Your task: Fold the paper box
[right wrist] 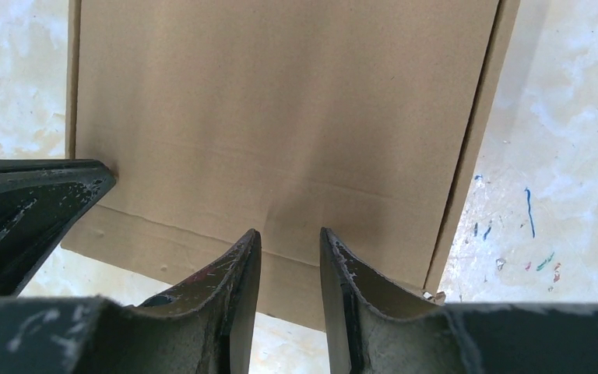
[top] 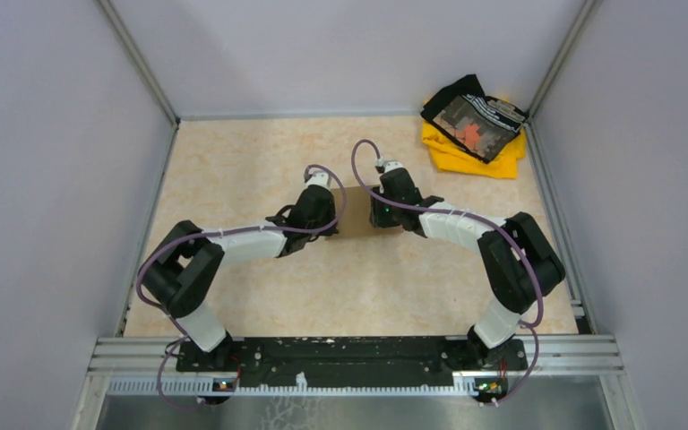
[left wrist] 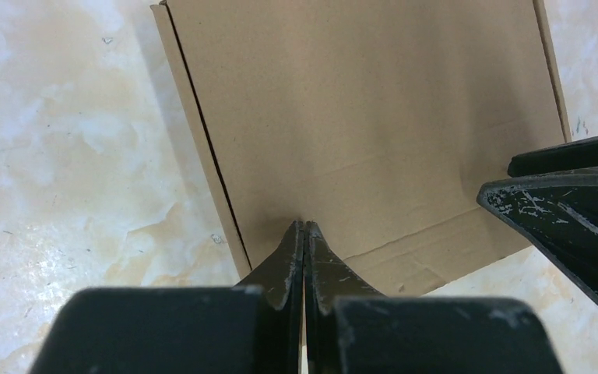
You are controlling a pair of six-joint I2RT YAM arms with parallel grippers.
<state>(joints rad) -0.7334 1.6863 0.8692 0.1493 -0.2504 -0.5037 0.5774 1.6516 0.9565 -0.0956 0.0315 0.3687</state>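
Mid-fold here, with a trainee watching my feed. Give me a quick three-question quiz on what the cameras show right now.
1. True or false: the left gripper, over the paper box, has its jaws spread wide.
2. Where does the yellow and black cloth pile lie? A) at the far right corner of the table B) on top of the box C) beside the left arm's base
3. Which gripper shows a gap between its fingers, and is anything gripped in that gap?

Key: 1. False, its jaws are shut tip to tip. 2. A. 3. The right gripper; nothing is gripped.
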